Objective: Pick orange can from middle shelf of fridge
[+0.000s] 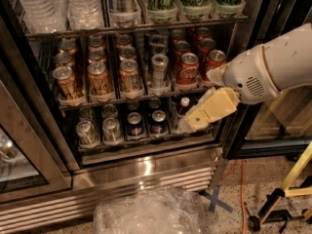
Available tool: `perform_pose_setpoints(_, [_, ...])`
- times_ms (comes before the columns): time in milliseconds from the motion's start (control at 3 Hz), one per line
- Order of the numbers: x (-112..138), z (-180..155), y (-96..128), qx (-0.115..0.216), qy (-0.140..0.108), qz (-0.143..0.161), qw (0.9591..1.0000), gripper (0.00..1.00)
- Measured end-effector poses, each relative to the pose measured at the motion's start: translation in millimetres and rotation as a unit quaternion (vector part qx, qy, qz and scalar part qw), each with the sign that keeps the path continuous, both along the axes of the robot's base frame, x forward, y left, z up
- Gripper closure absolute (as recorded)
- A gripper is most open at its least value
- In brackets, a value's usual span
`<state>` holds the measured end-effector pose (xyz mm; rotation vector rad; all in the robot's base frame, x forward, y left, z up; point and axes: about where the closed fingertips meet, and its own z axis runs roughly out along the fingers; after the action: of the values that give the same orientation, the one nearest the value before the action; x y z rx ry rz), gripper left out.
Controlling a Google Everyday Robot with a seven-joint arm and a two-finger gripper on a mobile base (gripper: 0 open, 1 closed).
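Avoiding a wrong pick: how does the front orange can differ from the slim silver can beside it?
The orange can is orange-brown and wider; the slim silver can is grey and narrower. Both stand upright on the middle shelf. The gripper hangs lower right of them.
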<state>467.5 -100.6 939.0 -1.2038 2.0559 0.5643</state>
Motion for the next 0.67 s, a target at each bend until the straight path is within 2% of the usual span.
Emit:
perform_pose_setpoints(333, [-2,-1,0,-0.002,0.003,0.003,1.0000,0.00])
perform_pose_setpoints(667, [6,-13,17,0.026,0.000,-0.011,0.9996,0.00])
